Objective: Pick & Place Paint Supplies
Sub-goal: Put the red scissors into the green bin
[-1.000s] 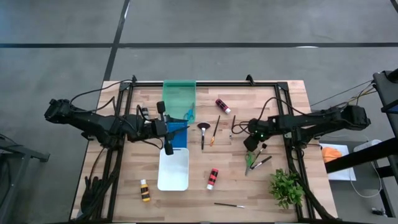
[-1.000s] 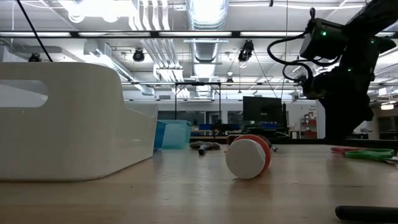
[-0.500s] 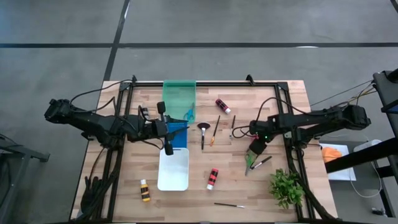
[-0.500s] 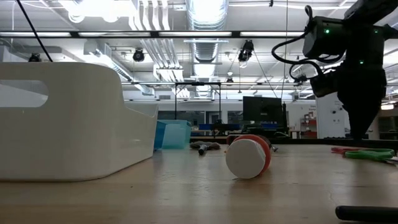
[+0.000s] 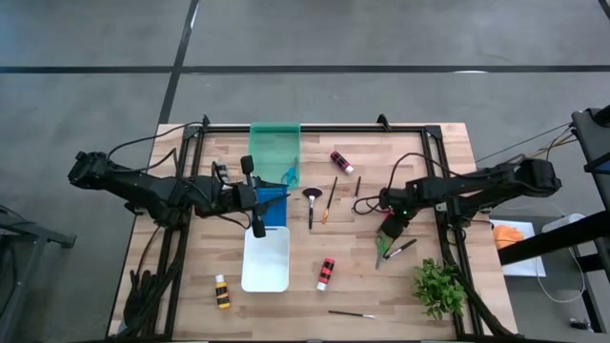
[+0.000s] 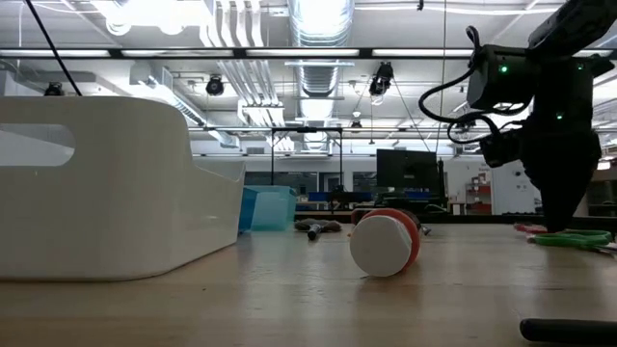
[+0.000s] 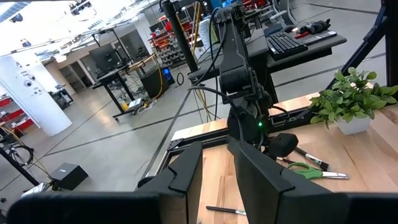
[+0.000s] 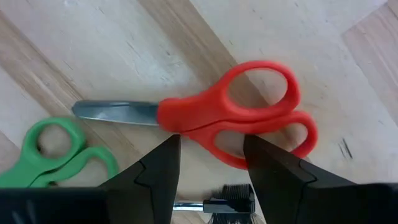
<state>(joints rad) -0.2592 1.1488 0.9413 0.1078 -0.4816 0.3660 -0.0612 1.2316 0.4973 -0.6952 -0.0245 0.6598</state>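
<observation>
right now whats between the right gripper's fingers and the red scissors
Nothing: in the right wrist view the open right gripper hovers over the red scissors, with the green scissors right beside them.

Glossy plastic handles and a dull metal blade are showing on the red scissors (image 8: pixel 233 118), lying on matt, grained wooden table (image 8: pixel 112 56).

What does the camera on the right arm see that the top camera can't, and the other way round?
Only the right wrist view shows the red scissors whole, framed by the open right pincer. Only the high view shows the trays, paint bottles, plant and the left pincer over the blue tray. Both show the green scissors.
</observation>
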